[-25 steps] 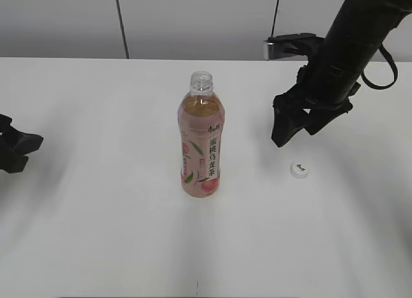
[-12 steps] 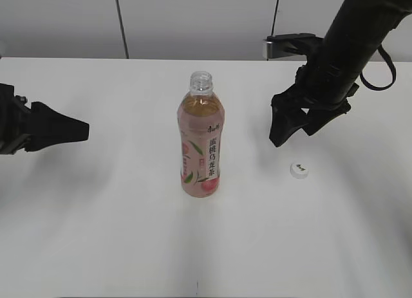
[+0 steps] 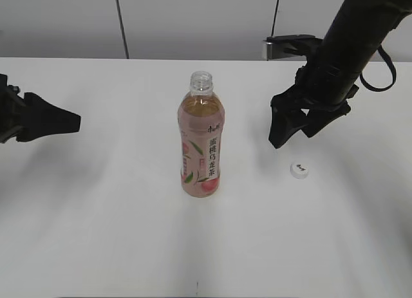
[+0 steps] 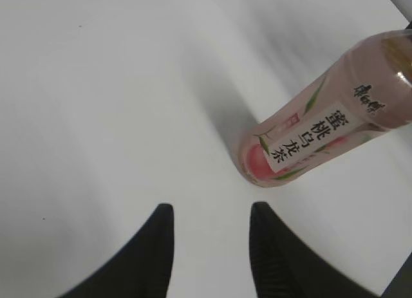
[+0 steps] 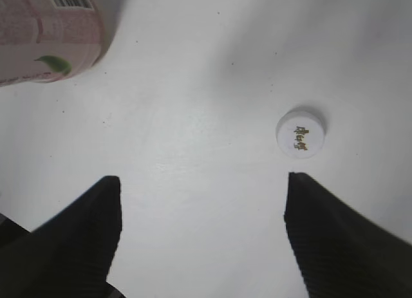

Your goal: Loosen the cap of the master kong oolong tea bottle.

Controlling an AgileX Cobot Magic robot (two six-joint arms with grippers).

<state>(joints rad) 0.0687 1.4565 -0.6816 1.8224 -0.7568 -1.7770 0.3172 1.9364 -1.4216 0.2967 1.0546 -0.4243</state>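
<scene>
The master kong oolong tea bottle [image 3: 201, 143] stands upright mid-table with an open neck and no cap on it; it also shows in the left wrist view [image 4: 315, 130] and its base in the right wrist view [image 5: 48, 34]. The white cap [image 3: 299, 170] lies on the table to the bottle's right, mark up, and shows in the right wrist view [image 5: 300, 133]. My right gripper [image 3: 293, 129] hangs open and empty above the table, just left of and above the cap [image 5: 203, 188]. My left gripper [image 3: 67, 121] is open and empty at the far left, pointing toward the bottle [image 4: 211, 217].
The white table [image 3: 96, 214] carries only the bottle and the cap. A grey wall with dark vertical seams runs behind its far edge [image 3: 122, 24]. A dark bracket [image 3: 286, 46] sits on the wrist of my right arm.
My left gripper came into view from the left edge toward the bottle, then drew back slightly left. My right gripper, the bottle and the cap have barely moved.
</scene>
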